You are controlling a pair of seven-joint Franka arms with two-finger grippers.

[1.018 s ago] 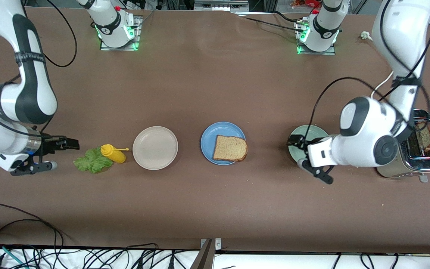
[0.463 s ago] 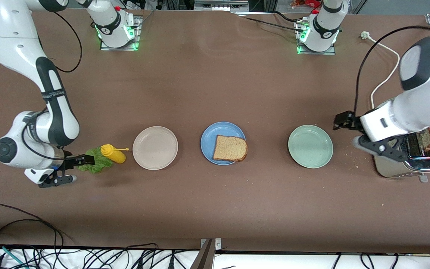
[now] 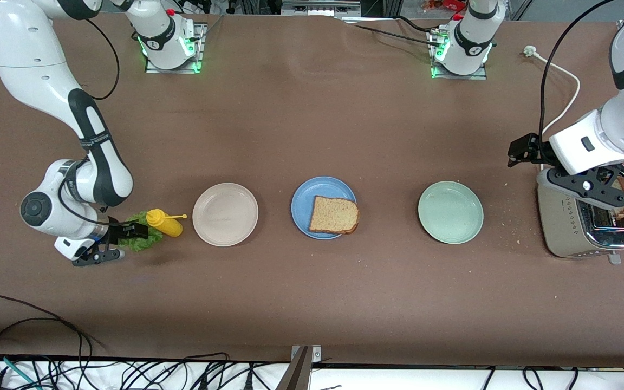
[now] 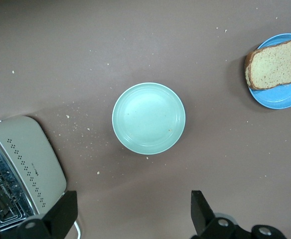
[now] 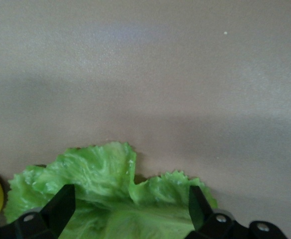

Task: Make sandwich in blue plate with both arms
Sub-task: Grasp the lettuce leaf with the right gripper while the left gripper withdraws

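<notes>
Fetching the filling is the step in hand: your right pincer sits low over the lettuce leaf, fingers spread wide with the leaf between them in the right wrist view, nothing grasped yet. The leaf lies on the tabletop touching the yellow mustard bottle, toward the right arm's end. One bread slice already rests in the blue plate, between the beige plate and the pale green plate. Your left pincer hangs released over the toaster, which seems to hold the second slice. Next, lower and pinch the leaf's edge without nudging the bottle.
</notes>
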